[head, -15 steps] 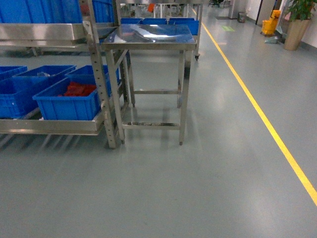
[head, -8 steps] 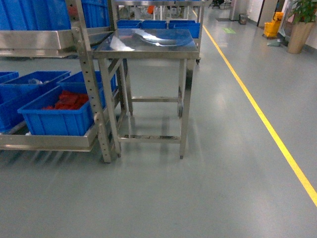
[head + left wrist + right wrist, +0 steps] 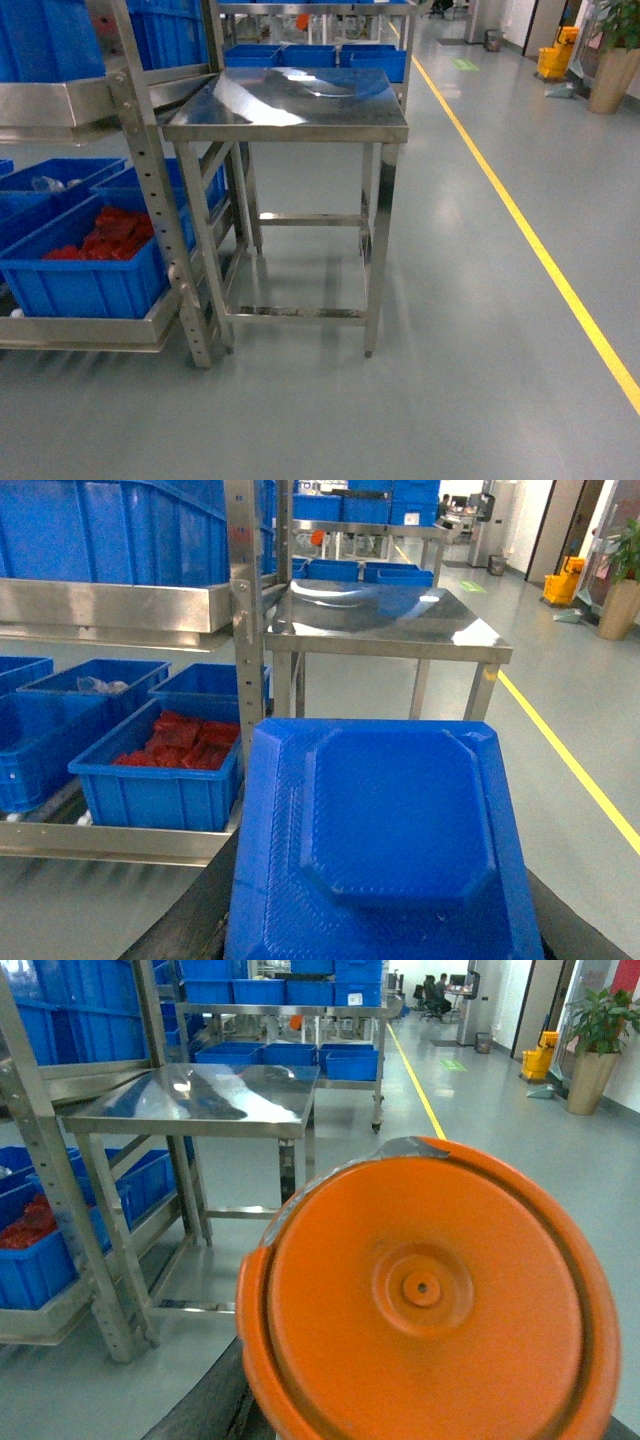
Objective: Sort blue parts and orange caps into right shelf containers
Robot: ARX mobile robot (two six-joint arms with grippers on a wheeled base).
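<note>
Nowhere legible writing on blue part [image 3: 390,830], orange cap [image 3: 425,1300], crates [image 3: 85,275].

Glossy steel table [image 3: 290,100] (plastic crates [image 3: 85,270]).

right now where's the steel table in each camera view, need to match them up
Head: the steel table stands centre, its top in the upper middle, just right of the shelf upright.
Left wrist: the table sits upper centre-right, above the blue part that fills the foreground.
Right wrist: the table is upper left, beyond the orange cap.
Shared landmark: the yellow floor line runs to the table's right in every view.
</note>
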